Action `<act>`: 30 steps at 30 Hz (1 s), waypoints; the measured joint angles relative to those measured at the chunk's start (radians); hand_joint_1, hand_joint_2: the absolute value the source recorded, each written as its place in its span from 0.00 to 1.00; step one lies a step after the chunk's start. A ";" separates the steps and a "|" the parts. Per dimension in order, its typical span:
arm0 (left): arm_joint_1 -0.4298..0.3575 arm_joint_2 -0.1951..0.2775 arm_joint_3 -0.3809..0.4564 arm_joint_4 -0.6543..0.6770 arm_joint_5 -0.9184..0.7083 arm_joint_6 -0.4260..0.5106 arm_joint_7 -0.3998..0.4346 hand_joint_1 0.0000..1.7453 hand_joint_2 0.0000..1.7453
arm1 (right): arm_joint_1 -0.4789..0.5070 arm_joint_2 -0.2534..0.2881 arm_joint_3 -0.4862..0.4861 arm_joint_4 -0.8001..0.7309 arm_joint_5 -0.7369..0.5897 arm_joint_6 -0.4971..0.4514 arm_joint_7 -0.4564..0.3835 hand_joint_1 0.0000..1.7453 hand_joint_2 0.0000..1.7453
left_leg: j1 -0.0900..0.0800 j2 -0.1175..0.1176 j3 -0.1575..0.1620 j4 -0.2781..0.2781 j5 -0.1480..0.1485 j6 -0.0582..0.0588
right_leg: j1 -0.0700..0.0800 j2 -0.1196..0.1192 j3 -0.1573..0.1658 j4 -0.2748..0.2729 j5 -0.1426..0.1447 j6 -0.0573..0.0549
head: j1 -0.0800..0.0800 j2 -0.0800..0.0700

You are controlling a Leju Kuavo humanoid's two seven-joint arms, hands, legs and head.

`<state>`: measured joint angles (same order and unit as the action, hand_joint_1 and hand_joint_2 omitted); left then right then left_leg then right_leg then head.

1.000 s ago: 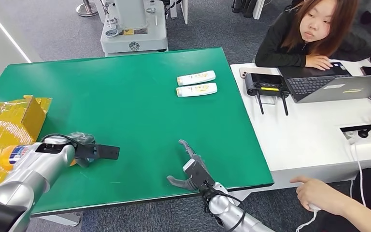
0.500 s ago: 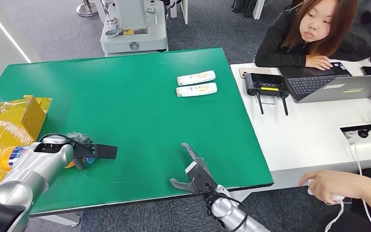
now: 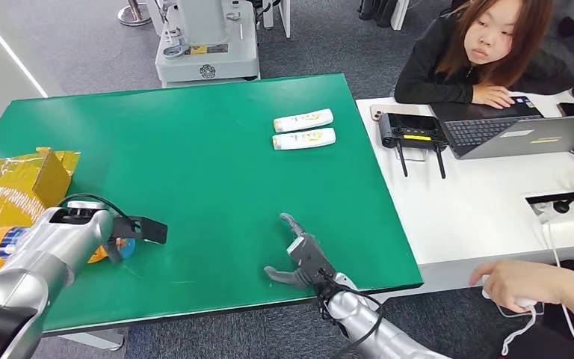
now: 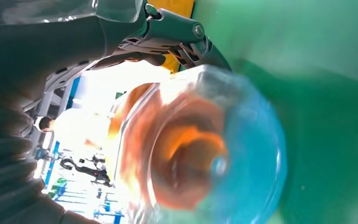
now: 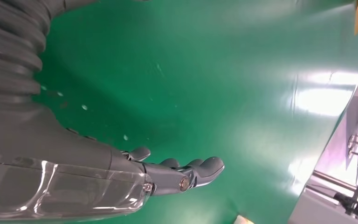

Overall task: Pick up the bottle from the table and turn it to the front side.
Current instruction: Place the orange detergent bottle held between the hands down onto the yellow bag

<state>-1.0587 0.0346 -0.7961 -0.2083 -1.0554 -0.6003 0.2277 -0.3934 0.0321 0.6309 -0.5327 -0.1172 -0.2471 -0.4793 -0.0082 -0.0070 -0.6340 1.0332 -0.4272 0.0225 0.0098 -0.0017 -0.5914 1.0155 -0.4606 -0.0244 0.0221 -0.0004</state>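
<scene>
Green table (image 3: 217,164), head view: a broad bare stretch of surface lies between the two hands and runs back to two white tubes (image 3: 304,129) lying side by side near the far right edge. A yellow bag (image 3: 15,187) overlaps the table's left edge; a white desk (image 3: 478,202) abuts its right edge. The left hand (image 3: 123,233) sits near the front left corner, just beside the bag, and hovers open over the bottle (image 3: 112,250), whose orange body and blue end show below the hand. In the left wrist view the bottle (image 4: 200,149) lies close to the dark fingers (image 4: 182,37), which are not closed on it. The right hand (image 3: 303,262) hovers near the front edge, fingers spread and holding nothing, well apart from the bottle.
</scene>
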 joint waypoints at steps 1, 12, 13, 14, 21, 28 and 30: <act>0.000 0.002 0.004 0.000 0.001 0.005 -0.003 0.00 0.00 | -0.009 0.002 0.000 0.008 -0.002 0.005 0.000 0.00 1.00 | 0.000 0.000 0.000 0.000 0.000 0.000 | 0.000 0.000 0.000 0.000 0.000 0.000 | 0.000 0.000; 0.000 0.011 0.015 0.000 0.003 0.017 -0.012 0.00 0.00 | -0.039 0.009 0.001 0.040 -0.004 0.017 0.000 0.00 1.00 | 0.000 0.000 0.000 0.000 0.000 0.000 | 0.000 0.000 0.000 0.000 0.000 0.000 | 0.000 0.000; 0.000 0.012 0.018 0.000 0.006 0.017 -0.012 0.00 0.00 | -0.042 0.011 0.002 0.043 -0.005 0.020 0.000 0.00 1.00 | 0.000 0.000 0.000 0.000 0.000 0.000 | 0.000 0.000 0.000 0.000 0.000 0.000 | 0.000 0.000; 0.000 0.014 0.024 0.000 0.008 0.017 -0.013 0.00 0.00 | -0.048 0.014 0.004 0.051 -0.009 0.024 0.001 0.00 1.00 | 0.000 0.000 0.000 0.000 0.000 0.000 | 0.000 0.000 0.000 0.000 0.000 0.000 | 0.000 0.000; 0.000 0.021 0.046 0.000 0.009 0.014 -0.014 0.00 0.00 | -0.088 0.032 0.026 0.093 -0.034 0.040 0.013 0.00 1.00 | 0.000 0.000 0.000 0.000 0.001 0.000 | 0.000 0.000 0.000 0.000 0.000 0.000 | 0.000 0.000; 0.000 0.027 0.057 0.000 0.008 0.006 -0.014 0.00 0.00 | -0.095 0.038 0.033 0.103 -0.039 0.038 0.012 0.00 1.00 | 0.000 0.000 0.000 0.000 0.001 0.000 | 0.000 0.000 0.000 0.000 0.000 0.000 | 0.000 0.000; 0.000 0.030 0.057 0.000 0.003 0.010 -0.014 0.00 0.00 | -0.095 0.038 0.034 0.105 -0.040 0.038 0.012 0.00 1.00 | 0.000 0.000 0.000 0.000 0.001 0.000 | 0.000 0.000 0.000 0.000 0.000 0.000 | 0.000 0.000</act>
<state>-1.0590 0.0646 -0.7393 -0.2083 -1.0519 -0.5902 0.2136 -0.4885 0.0702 0.6648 -0.4276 -0.1573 -0.2091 -0.4674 -0.0081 -0.0070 -0.6339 1.0332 -0.4266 0.0223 0.0099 -0.0018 -0.5915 1.0158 -0.4606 -0.0245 0.0221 -0.0004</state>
